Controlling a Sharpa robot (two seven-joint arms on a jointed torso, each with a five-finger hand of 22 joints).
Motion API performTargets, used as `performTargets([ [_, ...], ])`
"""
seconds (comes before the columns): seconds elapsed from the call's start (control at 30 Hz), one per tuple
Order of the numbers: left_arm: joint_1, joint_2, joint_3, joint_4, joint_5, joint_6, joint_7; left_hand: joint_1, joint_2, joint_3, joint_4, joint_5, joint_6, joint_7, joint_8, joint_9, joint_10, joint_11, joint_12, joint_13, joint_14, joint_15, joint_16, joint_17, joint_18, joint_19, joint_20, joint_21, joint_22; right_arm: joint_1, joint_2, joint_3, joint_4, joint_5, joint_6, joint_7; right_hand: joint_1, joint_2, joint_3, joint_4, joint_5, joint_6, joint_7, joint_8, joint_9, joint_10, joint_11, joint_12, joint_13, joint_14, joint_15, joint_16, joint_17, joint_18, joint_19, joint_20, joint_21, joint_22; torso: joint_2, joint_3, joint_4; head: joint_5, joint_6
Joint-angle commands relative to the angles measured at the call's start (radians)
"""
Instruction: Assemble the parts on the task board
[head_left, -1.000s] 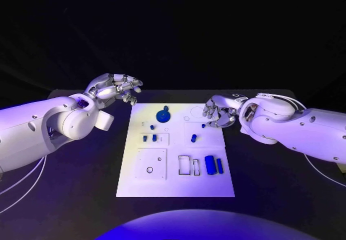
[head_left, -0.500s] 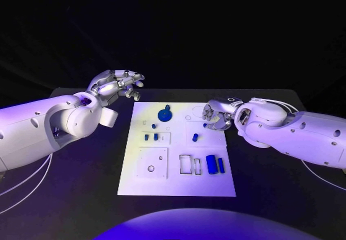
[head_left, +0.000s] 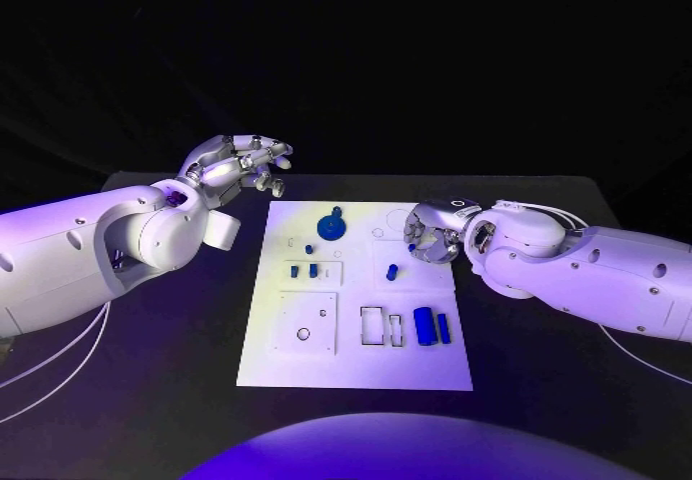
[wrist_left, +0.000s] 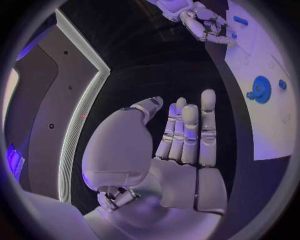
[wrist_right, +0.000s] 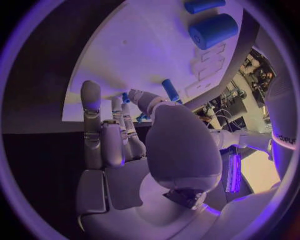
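The white task board (head_left: 353, 345) lies in the middle of the black table. A round blue part (head_left: 332, 227) sits near its far edge, and small blue pegs (head_left: 303, 270) stand below it. A single peg (head_left: 391, 270) stands right of centre. A thick blue cylinder (head_left: 424, 326) and a thin blue bar (head_left: 444, 328) lie at the lower right. My right hand (head_left: 430, 232) hovers over the board's right edge, fingers curled, near a small blue peg standing on the board. My left hand (head_left: 238, 165) is raised beyond the board's far left corner, holding nothing, fingers half curled.
Empty rectangular slots (head_left: 379, 327) and a square plate with a ring (head_left: 304, 325) mark the board's near half. Both white forearms flank the board (wrist_left: 262, 125). Bare black table lies in front of the board and on both sides.
My right hand has drawn a little inward along the board's right edge, with nothing in its fingers. My left hand has barely shifted.
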Motion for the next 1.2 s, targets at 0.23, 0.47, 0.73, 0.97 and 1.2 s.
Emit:
performTargets([
  [0.23,0.001,0.006,0.001,-0.001,-0.008,0.001,0.001,0.01,-0.003,0.003,0.001,0.004,-0.007,0.0,0.0,0.002,0.0,0.006,-0.007,-0.001,0.002,0.002,-0.004,0.001,0.011,-0.004,0.001,-0.006,-0.002,-0.014,0.016,0.0,-0.01,-0.02,0.008,-0.005,0.013,0.012,0.047,-0.01,-0.026,0.033,-0.011,0.007,0.018,0.037,-0.011,0.013,0.008,0.054,-0.002,0.026,0.013,-0.007,-0.009,-0.004,0.051,0.052,0.0,0.0004,-0.0007,0.003,-0.003],
  [0.47,0.001,0.008,0.001,-0.002,-0.017,0.004,-0.002,0.009,-0.006,0.002,0.001,0.004,-0.007,0.001,0.0,0.002,-0.001,0.006,-0.009,-0.002,0.002,0.003,-0.005,0.0,0.011,-0.005,0.002,-0.007,-0.003,-0.022,0.02,0.0,-0.009,-0.033,0.02,-0.014,0.024,0.012,0.067,-0.037,-0.037,0.056,-0.021,0.022,0.041,0.072,-0.023,0.03,0.024,0.056,-0.011,0.043,0.022,-0.012,-0.009,-0.012,0.093,0.099,0.0,0.0,-0.0003,0.002,-0.003],
  [0.73,0.001,0.009,0.001,-0.001,-0.023,-0.004,0.003,0.012,-0.005,0.002,0.003,0.006,-0.008,0.001,0.0,0.002,0.001,0.006,-0.009,-0.003,0.013,0.002,0.0,0.015,0.006,0.02,0.001,0.034,0.008,-0.031,0.025,-0.001,-0.006,-0.1,0.079,-0.032,0.03,0.011,0.071,-0.061,-0.053,0.071,-0.028,0.032,0.062,0.089,-0.032,0.042,0.041,0.056,-0.017,0.054,0.027,-0.014,-0.014,-0.018,0.118,0.13,0.001,-0.0004,0.0011,0.0,-0.003],
  [0.97,0.001,0.009,0.001,-0.001,-0.023,-0.006,0.003,0.013,-0.005,0.002,0.004,0.006,-0.008,0.001,0.0,0.002,0.002,0.006,-0.009,-0.004,0.013,0.002,-0.001,0.012,0.006,0.023,0.001,0.035,0.008,-0.039,0.022,-0.002,-0.001,-0.146,0.079,-0.055,0.031,0.014,0.075,-0.067,-0.049,0.074,-0.029,0.034,0.068,0.093,-0.033,0.045,0.047,0.056,-0.019,0.056,0.027,-0.014,-0.016,-0.02,0.124,0.137,-0.001,-0.0012,0.0003,-0.001,-0.003],
  [1.2,0.001,0.014,0.001,-0.006,-0.024,-0.003,-0.001,0.012,-0.005,0.001,0.006,0.006,-0.01,0.002,-0.001,0.002,0.002,0.006,-0.01,-0.004,0.012,0.002,-0.002,0.009,0.006,0.024,0.001,0.034,0.008,-0.043,0.011,-0.002,0.015,-0.172,-0.03,-0.056,0.058,0.038,0.12,-0.111,-0.038,0.111,-0.04,0.053,0.102,0.137,-0.05,0.067,0.078,0.057,-0.036,0.069,0.035,-0.02,-0.009,-0.035,0.181,0.199,0.0,-0.0005,-0.0002,-0.002,-0.003],
])
